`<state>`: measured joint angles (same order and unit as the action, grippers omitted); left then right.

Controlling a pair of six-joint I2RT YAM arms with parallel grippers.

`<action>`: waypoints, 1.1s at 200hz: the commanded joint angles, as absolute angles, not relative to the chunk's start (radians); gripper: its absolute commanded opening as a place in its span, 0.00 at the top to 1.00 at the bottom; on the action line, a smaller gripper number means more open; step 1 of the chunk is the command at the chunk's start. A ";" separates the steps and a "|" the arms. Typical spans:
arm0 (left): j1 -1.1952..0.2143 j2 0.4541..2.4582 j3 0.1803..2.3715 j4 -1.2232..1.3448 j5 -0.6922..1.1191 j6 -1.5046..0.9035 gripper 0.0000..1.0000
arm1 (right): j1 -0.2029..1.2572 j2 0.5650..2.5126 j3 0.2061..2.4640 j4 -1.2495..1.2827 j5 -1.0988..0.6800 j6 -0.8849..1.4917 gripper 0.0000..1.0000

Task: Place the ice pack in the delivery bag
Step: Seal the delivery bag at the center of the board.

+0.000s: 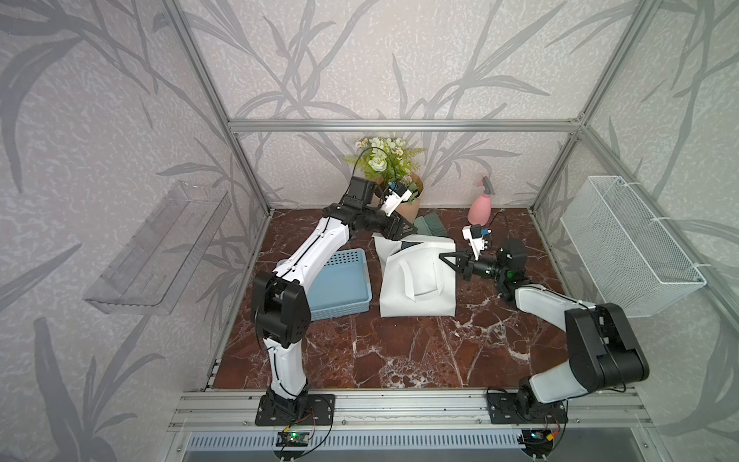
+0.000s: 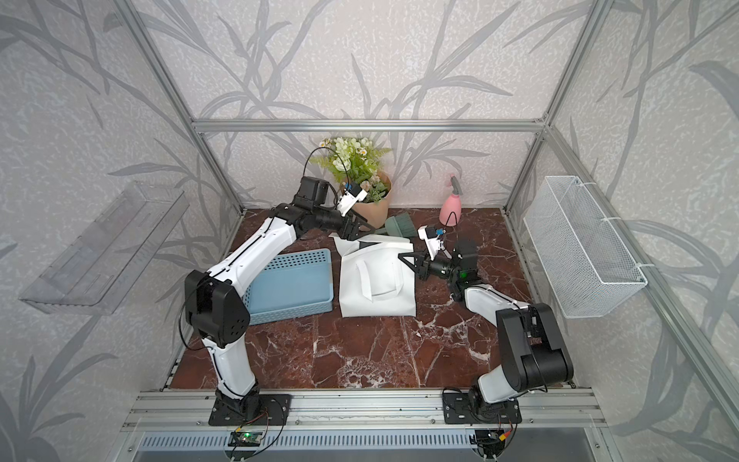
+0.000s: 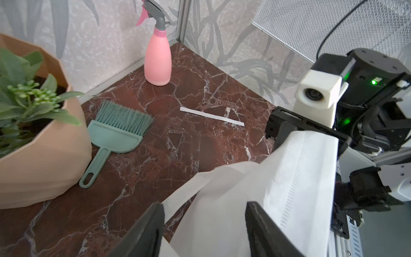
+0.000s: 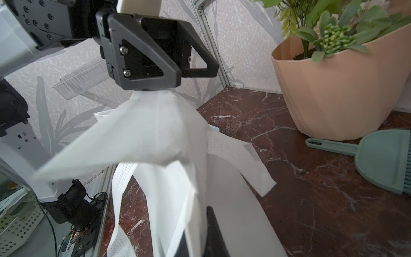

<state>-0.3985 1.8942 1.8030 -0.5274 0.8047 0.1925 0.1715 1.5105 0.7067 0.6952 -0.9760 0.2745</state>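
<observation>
The white delivery bag (image 1: 416, 288) (image 2: 376, 288) stands mid-table, and its handles hang down its near and far sides. My left gripper (image 1: 412, 232) (image 2: 370, 232) is at the bag's far left corner. In the left wrist view its jaws stand apart, so the left gripper (image 3: 204, 204) is open with the bag's white fabric (image 3: 222, 222) between them. My right gripper (image 1: 442, 256) (image 2: 401, 256) is shut on the bag's right rim. In the right wrist view the bag's cloth (image 4: 233, 211) lies against the fingers of the right gripper (image 4: 203, 213). The ice pack is out of view.
A blue perforated basket (image 1: 340, 284) sits left of the bag, under my left arm. Behind the bag are a potted plant (image 1: 404, 200), a green hand brush (image 3: 117, 131), a pink spray bottle (image 1: 480, 208) and a white strip (image 3: 211, 115). A wire basket (image 1: 632, 248) hangs on the right wall.
</observation>
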 commanded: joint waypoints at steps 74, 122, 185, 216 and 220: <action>-0.439 1.875 1.788 -0.611 0.777 0.287 0.40 | 0.212 1.424 0.755 0.596 -0.863 0.153 0.92; -0.442 1.876 1.816 -0.615 0.776 0.273 0.40 | 0.270 1.399 0.793 0.488 -0.738 0.104 0.81; -0.455 1.855 1.769 -0.623 0.794 0.302 0.37 | 0.304 1.407 0.813 0.440 -0.630 0.090 0.95; -0.455 1.839 1.781 -0.624 0.787 0.296 0.35 | 0.313 1.410 0.828 0.401 -0.580 0.079 0.91; -0.457 1.837 1.781 -0.626 0.787 0.296 0.35 | 0.313 1.408 0.828 0.400 -0.580 0.080 0.90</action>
